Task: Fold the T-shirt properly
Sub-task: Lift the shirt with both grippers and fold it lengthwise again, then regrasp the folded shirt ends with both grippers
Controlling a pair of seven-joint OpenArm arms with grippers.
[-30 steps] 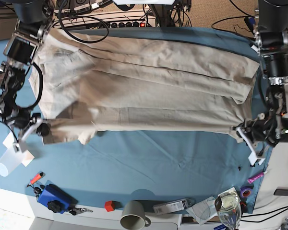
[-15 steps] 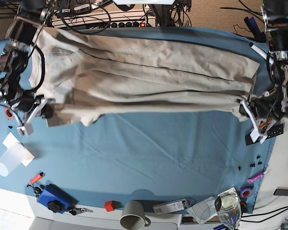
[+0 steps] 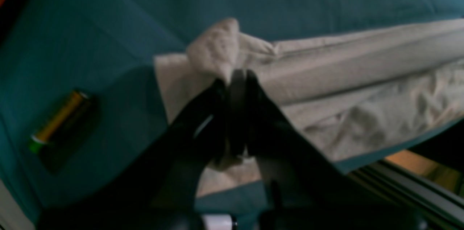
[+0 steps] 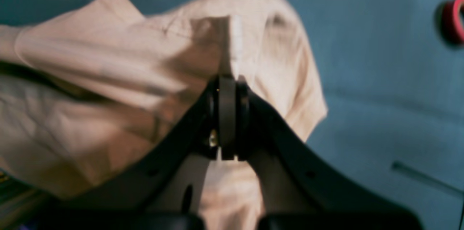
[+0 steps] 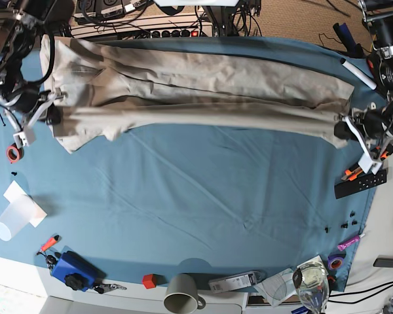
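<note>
The beige T-shirt point(image 5: 196, 98) lies stretched in a long, narrow band across the far part of the blue-teal table cloth point(image 5: 203, 196). Its near edge is lifted and carried over the rest. My left gripper point(image 5: 344, 127) is shut on the shirt's right-end edge; in the left wrist view the gripper point(image 3: 233, 76) pinches a bunched corner of the shirt point(image 3: 326, 88). My right gripper point(image 5: 52, 114) is shut on the left end; in the right wrist view the gripper point(image 4: 228, 81) clamps a fold of the shirt point(image 4: 108, 77) by the sleeve.
A red tape ring point(image 5: 13, 154), plastic cup point(image 5: 13, 219) and blue device point(image 5: 72, 268) sit at the left. A mug point(image 5: 181, 294) and glass point(image 5: 311, 281) stand at the front edge. A black remote point(image 5: 360, 183), a white marker point(image 5: 354, 70) and a battery point(image 3: 59, 119) lie right.
Both grippers have moved toward the far edge of the table with the shirt's near edge in them. The visible band of shirt has grown narrower and more blue cloth shows in front.
</note>
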